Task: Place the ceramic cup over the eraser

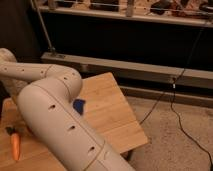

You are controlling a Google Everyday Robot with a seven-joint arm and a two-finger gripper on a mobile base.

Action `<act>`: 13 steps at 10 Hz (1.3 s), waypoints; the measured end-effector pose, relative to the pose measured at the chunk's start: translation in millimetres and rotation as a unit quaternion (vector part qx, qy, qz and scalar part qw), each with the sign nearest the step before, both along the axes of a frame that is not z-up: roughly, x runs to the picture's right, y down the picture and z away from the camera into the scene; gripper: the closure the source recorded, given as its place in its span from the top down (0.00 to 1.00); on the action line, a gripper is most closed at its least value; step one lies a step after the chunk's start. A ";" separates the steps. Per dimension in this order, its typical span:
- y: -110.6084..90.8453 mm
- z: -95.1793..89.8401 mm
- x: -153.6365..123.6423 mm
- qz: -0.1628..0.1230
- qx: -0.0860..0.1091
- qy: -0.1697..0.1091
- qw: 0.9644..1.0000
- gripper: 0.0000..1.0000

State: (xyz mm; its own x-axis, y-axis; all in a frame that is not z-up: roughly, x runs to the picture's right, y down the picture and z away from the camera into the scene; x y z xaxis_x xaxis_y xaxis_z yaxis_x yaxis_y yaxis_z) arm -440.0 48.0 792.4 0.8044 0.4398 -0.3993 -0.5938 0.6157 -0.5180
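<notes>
My white arm point(60, 125) fills the lower left and covers much of the wooden table point(110, 115). Its links fold back toward the left edge. The gripper itself is out of view, and it is shut. The ceramic cup is hidden or out of view. An orange carrot point(15, 145) lies near the table's left front. A small dark scrap point(9, 131) shows at the carrot's upper end. I cannot tell whether that scrap is the eraser.
A darker blue angular object point(78, 106) peeks out beside the arm's elbow. Past the table's right edge is speckled floor with a black cable point(172, 107). A dark wall with a metal rail point(150, 72) stands behind.
</notes>
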 end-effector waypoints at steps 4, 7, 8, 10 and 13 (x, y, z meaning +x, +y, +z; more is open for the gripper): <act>-2.9 -4.4 0.2 0.003 0.002 -0.002 1.000 0.32; -7.5 -14.3 -0.9 0.005 0.005 -0.011 1.000 0.61; -8.2 -15.9 0.2 0.004 0.006 -0.012 1.000 0.71; -7.5 -14.9 3.9 0.001 0.010 -0.005 1.000 0.80; -1.8 -13.5 6.7 -0.005 0.011 0.004 1.000 0.80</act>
State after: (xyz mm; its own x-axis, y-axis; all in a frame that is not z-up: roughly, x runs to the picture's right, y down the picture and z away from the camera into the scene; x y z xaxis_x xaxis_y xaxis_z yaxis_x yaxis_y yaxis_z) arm -433.3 46.2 778.9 0.8058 0.4408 -0.3955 -0.5914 0.6331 -0.4994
